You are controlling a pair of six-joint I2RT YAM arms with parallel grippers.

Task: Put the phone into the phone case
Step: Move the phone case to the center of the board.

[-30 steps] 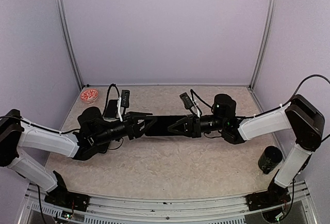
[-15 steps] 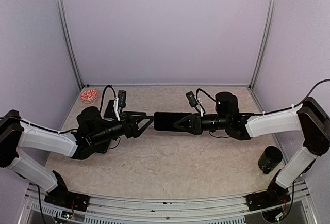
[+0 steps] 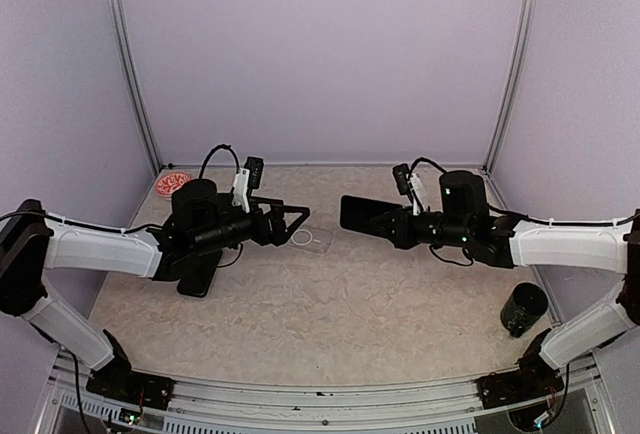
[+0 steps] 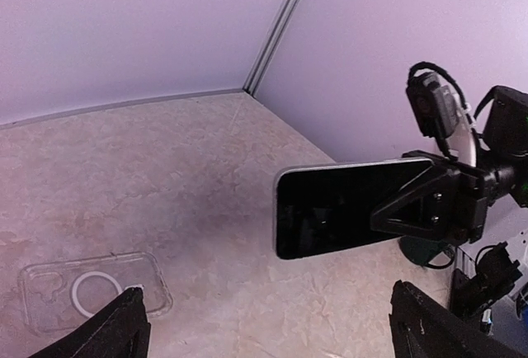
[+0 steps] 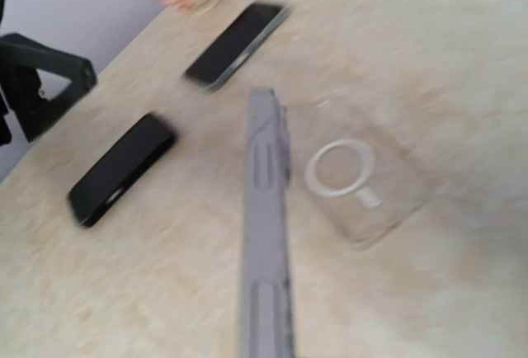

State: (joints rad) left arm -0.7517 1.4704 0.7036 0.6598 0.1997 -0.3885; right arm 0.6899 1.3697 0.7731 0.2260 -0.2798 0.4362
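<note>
Handover looks finished. Half a second ago both grippers met at the phone (image 3: 362, 214) over mid-table; now the left gripper (image 3: 298, 222) has let go and stayed near mid-table, its fingers spread wide with nothing between them. The right gripper (image 3: 384, 224) alone pinches the phone by one end and has carried it off to the right of centre. It hangs above the table (image 3: 330, 324), standing on its long edge with the dark screen facing the left arm. The phone case (image 3: 311, 242) lies flat on the table just beyond the left fingertips, white ring showing, well apart from the phone. We judge the right arm must now turn the phone flat and bring it back over the case, while the freed left can steady the case.
</note>
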